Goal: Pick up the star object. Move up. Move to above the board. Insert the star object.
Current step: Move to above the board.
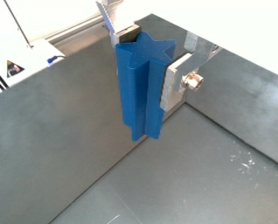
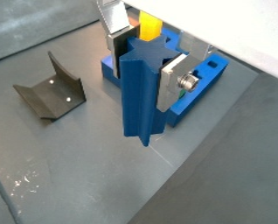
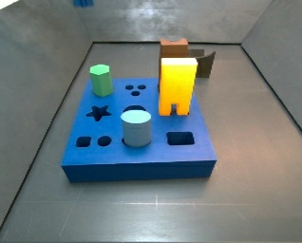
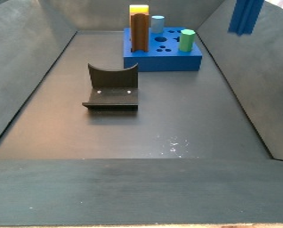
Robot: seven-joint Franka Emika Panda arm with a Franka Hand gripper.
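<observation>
My gripper (image 1: 148, 66) is shut on the star object (image 1: 139, 92), a tall dark-blue ridged prism that hangs upright between the silver fingers (image 1: 177, 86); both wrist views show it (image 2: 142, 96). It is held high in the air: only its lower part shows at the upper edge of both side views (image 4: 245, 15) (image 3: 82, 3), off to the side of the board. The board (image 3: 141, 157) is a thick blue block on the floor with an open star-shaped hole (image 3: 101, 113). In a wrist view the board (image 2: 198, 94) lies below and behind the star object.
On the board stand a green hexagonal peg (image 3: 102, 80), a light-blue cylinder (image 3: 136, 127), a yellow block (image 3: 178, 84) and a brown block (image 3: 176, 46). The dark fixture (image 4: 110, 89) stands on the floor beside the board. Grey walls enclose the floor.
</observation>
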